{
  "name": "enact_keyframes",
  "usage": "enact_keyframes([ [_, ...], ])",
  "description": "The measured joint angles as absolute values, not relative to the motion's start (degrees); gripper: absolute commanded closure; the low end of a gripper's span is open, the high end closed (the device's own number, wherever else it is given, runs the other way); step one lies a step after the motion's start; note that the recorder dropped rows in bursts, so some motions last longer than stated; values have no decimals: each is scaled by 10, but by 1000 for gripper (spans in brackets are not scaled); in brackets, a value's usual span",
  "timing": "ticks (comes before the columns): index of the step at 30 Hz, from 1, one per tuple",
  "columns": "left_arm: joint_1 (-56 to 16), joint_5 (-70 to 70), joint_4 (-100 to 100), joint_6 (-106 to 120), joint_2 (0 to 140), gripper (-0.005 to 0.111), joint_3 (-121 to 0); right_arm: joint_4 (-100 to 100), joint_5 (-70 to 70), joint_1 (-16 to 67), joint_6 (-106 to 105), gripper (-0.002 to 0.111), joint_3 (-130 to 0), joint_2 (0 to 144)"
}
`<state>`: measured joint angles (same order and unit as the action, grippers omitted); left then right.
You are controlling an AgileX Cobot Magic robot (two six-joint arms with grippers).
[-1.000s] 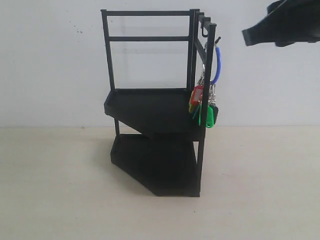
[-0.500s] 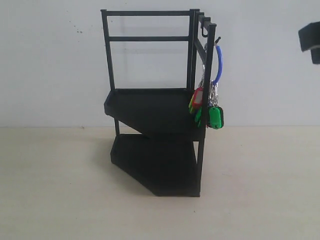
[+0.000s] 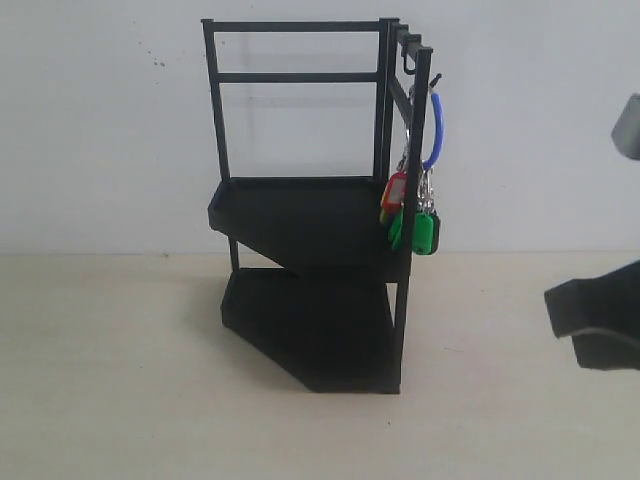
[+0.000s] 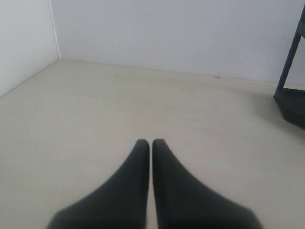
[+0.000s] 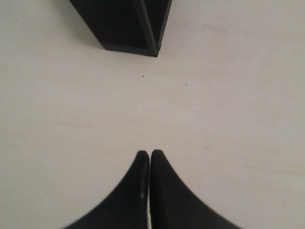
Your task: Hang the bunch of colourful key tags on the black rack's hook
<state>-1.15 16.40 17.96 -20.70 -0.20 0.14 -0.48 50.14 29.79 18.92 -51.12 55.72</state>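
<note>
The key tag bunch (image 3: 412,215) hangs by its blue loop (image 3: 437,130) from the hook (image 3: 433,82) on the front upper post of the black rack (image 3: 310,215). Red and green tags show; nothing holds them. My right gripper (image 5: 150,153) is shut and empty above the bare table, with the rack's foot (image 5: 128,26) ahead of it. In the exterior view a blurred black part of the right arm (image 3: 600,320) sits low at the right edge, well clear of the rack. My left gripper (image 4: 150,142) is shut and empty over the table, the rack's base (image 4: 290,102) at the view's edge.
The rack stands on a pale table (image 3: 120,380) against a white wall (image 3: 100,130). A second J-shaped hook (image 3: 408,62) sits further back on the top rail. A side wall (image 4: 24,43) borders the table in the left wrist view.
The right arm has dropped from high beside the rack's top to low at the right edge. The key tag bunch stays on the hook, swinging slightly.
</note>
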Motion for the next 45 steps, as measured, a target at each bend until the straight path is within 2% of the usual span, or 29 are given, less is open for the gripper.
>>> enact_keyframes([
  [11,-11,164,180,-207,-2,102,1,5,466,298,201,108,-498,557],
  [15,-11,164,180,-207,-2,102,1,5,376,289,201,108,-449,536],
  [18,-11,164,180,-207,-2,102,1,5,237,268,201,108,-362,482],
  [22,-11,164,180,-207,-2,102,1,5,141,221,206,108,-254,384],
  [34,-11,164,180,-207,-2,102,1,5,115,81,218,108,-110,128],
  [41,-11,164,180,-207,-2,102,1,21,117,67,276,108,-95,66],
  [45,-11,164,180,-207,-2,102,1,23,117,67,224,108,-95,66],
])
